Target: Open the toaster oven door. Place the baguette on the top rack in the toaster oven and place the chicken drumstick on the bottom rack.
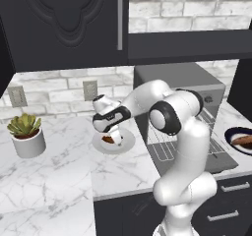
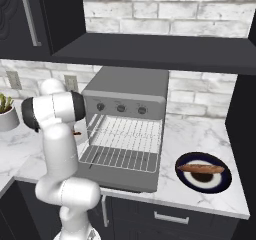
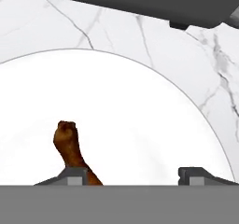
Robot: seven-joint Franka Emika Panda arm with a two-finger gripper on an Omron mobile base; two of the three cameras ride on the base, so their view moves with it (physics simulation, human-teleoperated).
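Marble counter (image 1: 59, 181) bore a white plate (image 3: 140, 125) where the chicken drumstick (image 3: 70, 146) lay lengthwise beside one finger of the part-open, empty gripper (image 3: 133, 175).

White glossy arm (image 1: 184, 146), dark joint caps, rounded segments.

White marble counter (image 1: 54, 181) ahead of me, whitewashed brick wall (image 1: 187, 4) behind. Dark upper cabinets (image 1: 64, 23) overhead, dark drawers (image 2: 170, 216) below. Two wall outlets (image 1: 90, 89); potted succulent (image 1: 25, 134) at left.
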